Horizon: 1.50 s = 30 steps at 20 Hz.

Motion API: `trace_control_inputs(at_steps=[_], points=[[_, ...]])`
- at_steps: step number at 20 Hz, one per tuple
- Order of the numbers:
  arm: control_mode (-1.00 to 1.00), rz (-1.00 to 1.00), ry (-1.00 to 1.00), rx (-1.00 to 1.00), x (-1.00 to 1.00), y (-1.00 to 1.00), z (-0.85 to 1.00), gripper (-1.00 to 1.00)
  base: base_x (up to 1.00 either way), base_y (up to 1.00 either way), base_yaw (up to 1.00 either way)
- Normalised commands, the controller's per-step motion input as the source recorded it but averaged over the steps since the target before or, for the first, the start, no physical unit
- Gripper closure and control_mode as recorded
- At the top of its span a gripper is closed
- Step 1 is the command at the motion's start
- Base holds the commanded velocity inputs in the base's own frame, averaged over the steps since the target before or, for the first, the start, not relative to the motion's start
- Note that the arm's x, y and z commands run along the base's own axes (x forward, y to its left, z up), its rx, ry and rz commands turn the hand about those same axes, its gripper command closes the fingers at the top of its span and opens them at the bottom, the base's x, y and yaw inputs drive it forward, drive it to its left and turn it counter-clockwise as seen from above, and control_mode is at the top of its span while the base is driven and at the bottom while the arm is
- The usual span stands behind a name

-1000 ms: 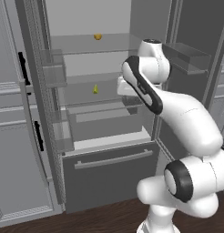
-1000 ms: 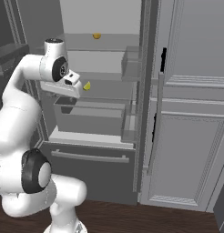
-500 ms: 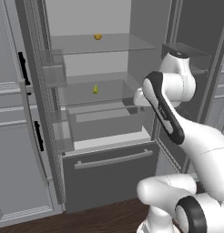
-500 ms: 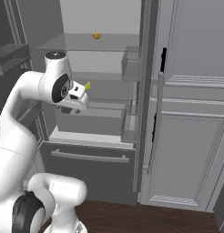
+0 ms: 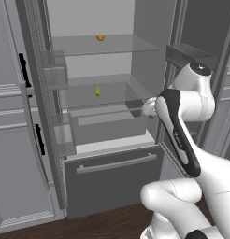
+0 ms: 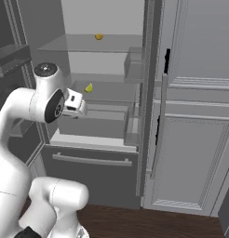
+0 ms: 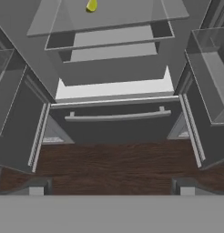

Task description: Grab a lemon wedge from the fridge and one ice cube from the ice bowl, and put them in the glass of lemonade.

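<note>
The fridge point(image 5: 112, 172) stands with both doors swung wide; its left door edge point(image 5: 39, 102) and right door edge point(image 5: 175, 88) frame a broad opening. On the middle glass shelf point(image 5: 100, 95) sits the lemon wedge point(image 5: 97, 92), near the shelf's centre, with bare shelf on both sides. A second yellow piece point(image 5: 100, 37) lies on the top shelf. Below, the drawer's bar handle point(image 5: 117, 163) spans the front. The gripper point(image 7: 112, 186) hangs outside the opening, facing the drawer and floor; its tips stand spread wide apart, nothing between them. Compared with half a second ago, the arm has pulled back and lowered toward the right door, well apart from the wedge.
</note>
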Motion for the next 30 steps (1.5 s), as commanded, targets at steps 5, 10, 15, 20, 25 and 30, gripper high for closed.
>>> trace_control_inputs(at_steps=[5, 10, 15, 20, 25, 30], points=[[-1.00, 0.01, 0.00, -0.01, -0.01, 0.00, 0.05, -1.00, 0.00, 0.00, 0.00], [-1.00, 0.00, -0.05, 0.01, 0.48, 0.44, -0.19, -1.00, 0.00, 0.00, 0.00], [-1.00, 0.00, -0.05, 0.07, 0.97, 0.35, -0.16, -1.00, 0.00, 0.00, 0.00], [-1.00, 0.00, -0.02, 0.08, 0.24, -0.17, -0.05, -1.00, 0.00, 0.00, 0.00], [-1.00, -0.02, -0.02, 0.01, -0.74, -0.10, 0.09, -1.00, 0.00, 0.00, 0.00], [-1.00, 0.00, 0.00, 0.00, -0.03, 0.01, 0.05, -1.00, 0.00, 0.00, 0.00]])
